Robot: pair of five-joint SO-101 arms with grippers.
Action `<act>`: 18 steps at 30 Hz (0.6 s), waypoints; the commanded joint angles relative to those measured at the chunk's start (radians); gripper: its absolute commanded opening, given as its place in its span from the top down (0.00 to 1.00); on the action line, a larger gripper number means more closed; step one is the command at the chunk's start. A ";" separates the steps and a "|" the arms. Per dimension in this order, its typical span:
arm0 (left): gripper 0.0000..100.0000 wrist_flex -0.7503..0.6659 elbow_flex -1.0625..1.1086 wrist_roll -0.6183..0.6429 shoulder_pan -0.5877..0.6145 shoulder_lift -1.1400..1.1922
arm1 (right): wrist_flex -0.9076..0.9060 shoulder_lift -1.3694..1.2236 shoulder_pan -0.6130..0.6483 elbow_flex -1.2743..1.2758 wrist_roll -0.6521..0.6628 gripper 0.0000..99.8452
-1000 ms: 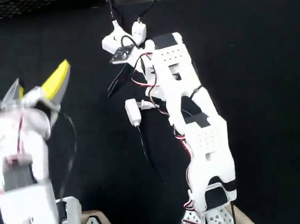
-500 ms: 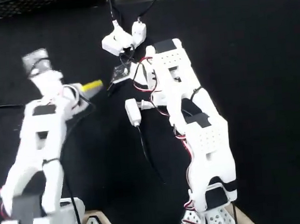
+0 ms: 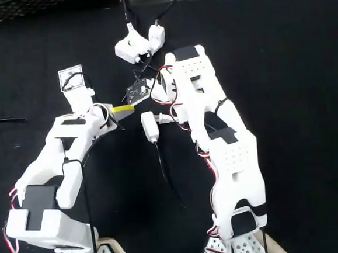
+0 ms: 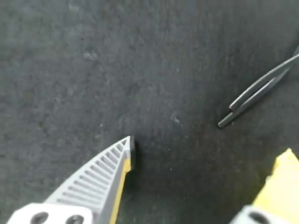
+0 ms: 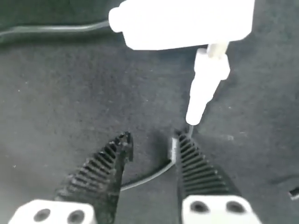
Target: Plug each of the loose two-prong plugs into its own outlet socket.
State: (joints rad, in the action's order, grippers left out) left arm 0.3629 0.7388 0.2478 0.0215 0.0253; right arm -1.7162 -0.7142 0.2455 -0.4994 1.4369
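A white two-prong plug block (image 3: 149,126) lies mid-table with its thin black cord trailing toward the arms. In the right wrist view the same white block (image 5: 182,22) sits just beyond my right gripper (image 5: 152,142), a small white connector (image 5: 208,77) hanging from it. The black fingers (image 5: 112,163) stand open, astride a thin cable and touching nothing. Two more white plug pieces (image 3: 140,44) sit joined at the table's far side. My left gripper (image 4: 208,147) is open and holds nothing over bare cloth; its yellow finger (image 3: 122,109) points at the plug block from the left.
Black cloth (image 3: 295,93) covers the whole table. A twin black cord (image 4: 261,88) lies near the left gripper. Cords run off the far edge behind the joined white pieces. A thin cable (image 3: 2,121) lies at the left edge. The right side is open room.
The left arm has swung down from a raised pose at the left and now lies low, its yellow finger close to the plug block. The right arm's wrist has dropped slightly.
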 commanded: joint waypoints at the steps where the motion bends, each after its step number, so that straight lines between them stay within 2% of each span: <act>1: 0.55 -0.018 -0.027 -0.002 -0.010 -0.009 | 0.018 0.035 -0.003 -0.030 0.011 0.86; 6: 0.55 -0.012 -0.005 0.000 -0.013 -0.021 | 0.014 0.036 0.034 -0.051 -0.014 0.86; 10: 0.55 0.107 -0.007 -0.005 -0.013 -0.083 | 0.003 0.047 0.035 -0.087 -0.058 0.86; 15: 0.55 0.221 -0.007 0.000 0.001 -0.132 | -0.044 0.071 0.049 -0.179 -0.051 0.86; 18: 0.55 0.230 -0.010 0.000 0.001 -0.132 | -0.044 0.068 0.077 -0.205 0.023 0.86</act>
State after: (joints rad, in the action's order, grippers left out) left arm 0.5700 0.7403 0.2478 0.0153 -0.0637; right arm -1.7377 -0.7096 0.2808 -0.6345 1.3940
